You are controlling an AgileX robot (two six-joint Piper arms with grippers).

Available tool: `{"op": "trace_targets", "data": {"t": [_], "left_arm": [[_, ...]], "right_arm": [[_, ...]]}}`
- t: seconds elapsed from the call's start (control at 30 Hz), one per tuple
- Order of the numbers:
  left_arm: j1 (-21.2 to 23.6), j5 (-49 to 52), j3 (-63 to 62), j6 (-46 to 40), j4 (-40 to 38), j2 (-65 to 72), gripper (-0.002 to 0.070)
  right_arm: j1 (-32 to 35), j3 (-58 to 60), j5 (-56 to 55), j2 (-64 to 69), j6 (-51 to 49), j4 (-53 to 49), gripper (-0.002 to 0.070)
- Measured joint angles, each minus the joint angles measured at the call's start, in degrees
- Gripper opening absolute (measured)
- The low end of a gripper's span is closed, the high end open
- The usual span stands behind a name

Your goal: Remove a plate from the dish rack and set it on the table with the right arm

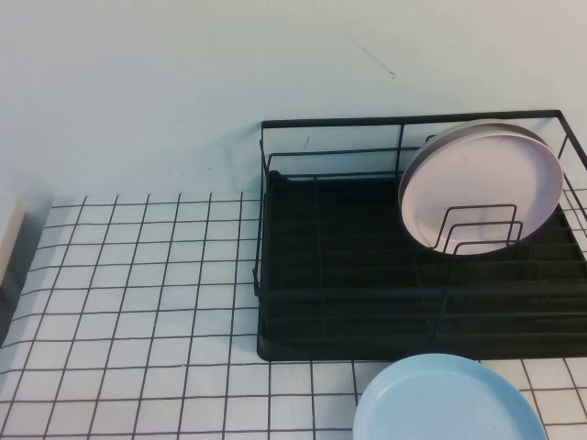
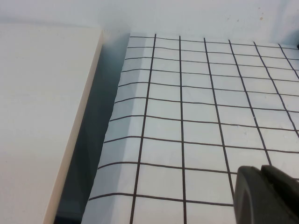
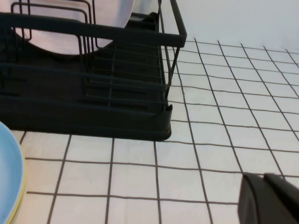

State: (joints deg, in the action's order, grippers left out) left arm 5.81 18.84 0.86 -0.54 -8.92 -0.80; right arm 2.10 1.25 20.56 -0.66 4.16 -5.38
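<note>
While the plate [image 1: 481,186] leans in the rack [image 1: 367,302] at upper right, both end effectors are shut: left end effector [image 2: 268,196], right end effector [image 3: 271,200], both low over the table [image 1: 138,302].

No readable text, labels or numbers anywhere. Plate [image 1: 481,186], rack [image 1: 367,275], table [image 1: 138,302] all unmarked.

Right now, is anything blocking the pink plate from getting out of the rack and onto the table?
No. Wire dividers cross the pink plate in the dish rack, and a light blue plate covers the table just in front, but the way up is clear and there is open table beside. Neither gripper, left or right, is near it.
</note>
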Motion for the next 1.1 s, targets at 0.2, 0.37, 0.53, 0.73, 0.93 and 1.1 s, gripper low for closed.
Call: {"op": "trace_targets", "data": {"t": [0.2,0.37,0.53,0.73,0.93,1.1], "left_arm": [[0.00,0.00,0.00,0.00,0.00,0.00,-0.0004],[0.00,0.00,0.00,0.00,0.00,0.00,-0.0004],[0.00,0.00,0.00,0.00,0.00,0.00,-0.0004],[0.00,0.00,0.00,0.00,0.00,0.00,-0.0004],[0.00,0.00,0.00,0.00,0.00,0.00,-0.0004],[0.00,0.00,0.00,0.00,0.00,0.00,-0.0004]], "right_arm": [[0.00,0.00,0.00,0.00,0.00,0.00,-0.0002],[0.00,0.00,0.00,0.00,0.00,0.00,-0.0002],[0.00,0.00,0.00,0.00,0.00,0.00,-0.0002],[0.00,0.00,0.00,0.00,0.00,0.00,-0.0002],[0.00,0.00,0.00,0.00,0.00,0.00,-0.0002],[0.00,0.00,0.12,0.00,1.38,-4.45,-0.0002]]}}
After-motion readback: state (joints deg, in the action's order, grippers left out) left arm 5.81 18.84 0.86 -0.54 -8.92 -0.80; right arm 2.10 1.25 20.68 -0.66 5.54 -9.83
